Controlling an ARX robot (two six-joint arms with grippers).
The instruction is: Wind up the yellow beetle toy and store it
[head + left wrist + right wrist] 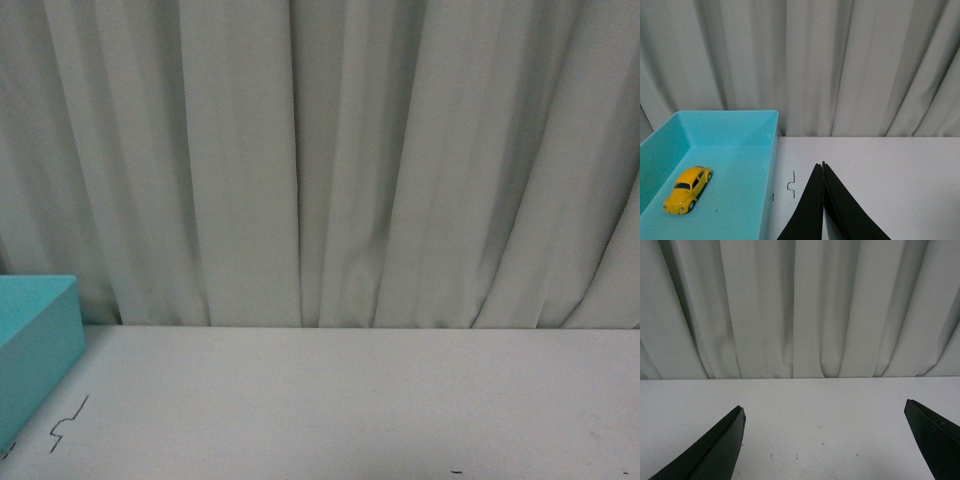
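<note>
**Yellow beetle already boxed**

Yellow, glossy, rounded beetle toy car rests inside the open turquoise plastic bin, at about nine o'clock from the left gripper, whose jaws are pressed together, empty. The right gripper gapes wide over the bare white tabletop. Storage looks finished; both arms should stay clear of the bin.

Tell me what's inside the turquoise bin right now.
The turquoise bin holds one thing: the yellow beetle toy, sitting on its wheels on the floor of the bin, apart from the walls. The bin's nearest part runs out of the left wrist view, so that part stays unseen.
</note>
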